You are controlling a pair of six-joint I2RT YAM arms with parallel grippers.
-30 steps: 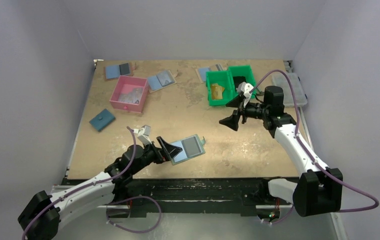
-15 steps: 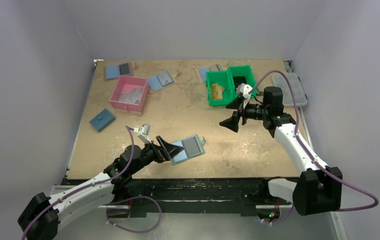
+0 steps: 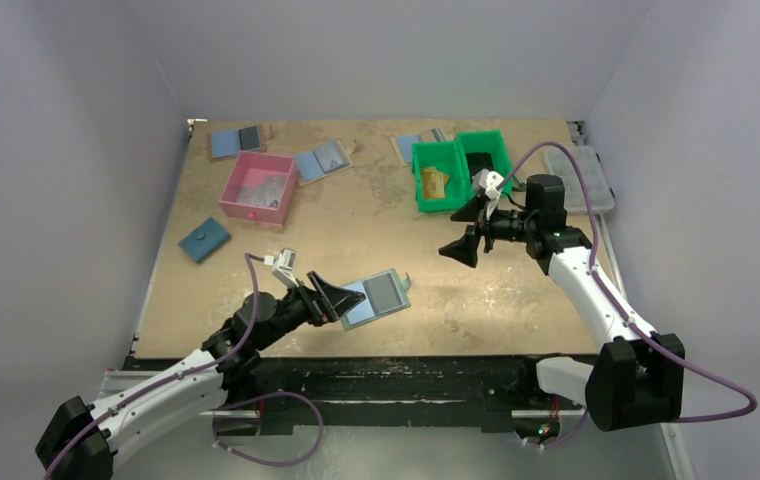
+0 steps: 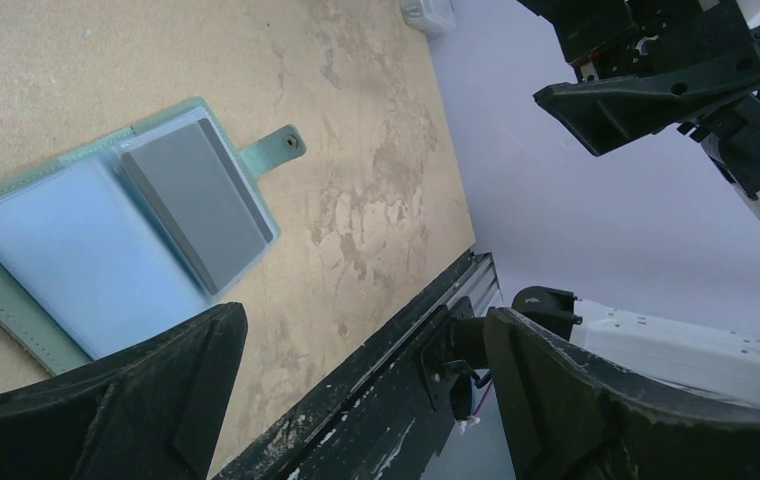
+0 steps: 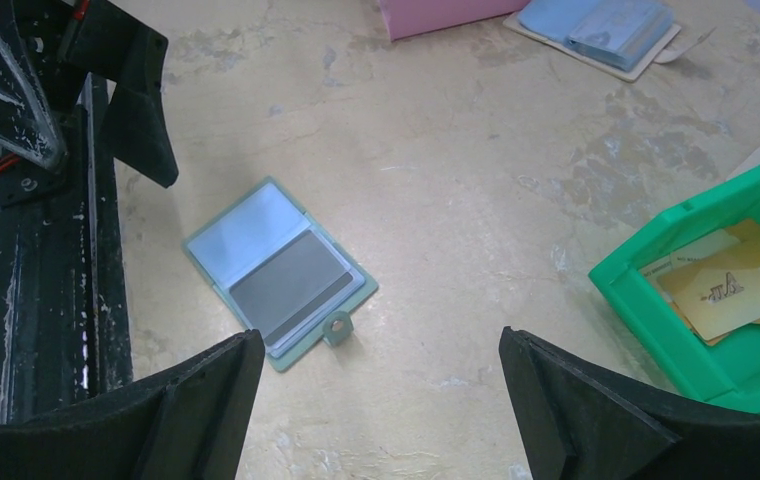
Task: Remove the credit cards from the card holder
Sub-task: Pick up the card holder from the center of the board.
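Here, the card holder [image 3: 376, 297] is shown lying open and flat on the tabletop [image 3: 376, 225], close to the middle of its near edge. Its pale blue half is turned toward the left arm, its grey pocket panel toward the right, and a small snap tab projects from the grey side.

The left gripper [image 3: 339, 297] is held spread wide, with nothing between its 2 fingers. It is placed at the holder's left end, and 1 finger is seen over the pale blue half. It does not touch the holder.

The right gripper [image 3: 464, 228] is likewise spread wide and empty. It is raised above the right half of the tabletop, just in front of the green bin [image 3: 418, 160] and well apart from the holder.

The credit cards [image 3: 435, 183] are seen overlapping in the left compartment of the green bin, which stands near the far edge, right of centre.

A pink box [image 3: 254, 215] stands toward the far left corner. A dark blue wallet [image 3: 204, 240] lies near the left edge. 3 blue-and-grey folders lie along the far edge.
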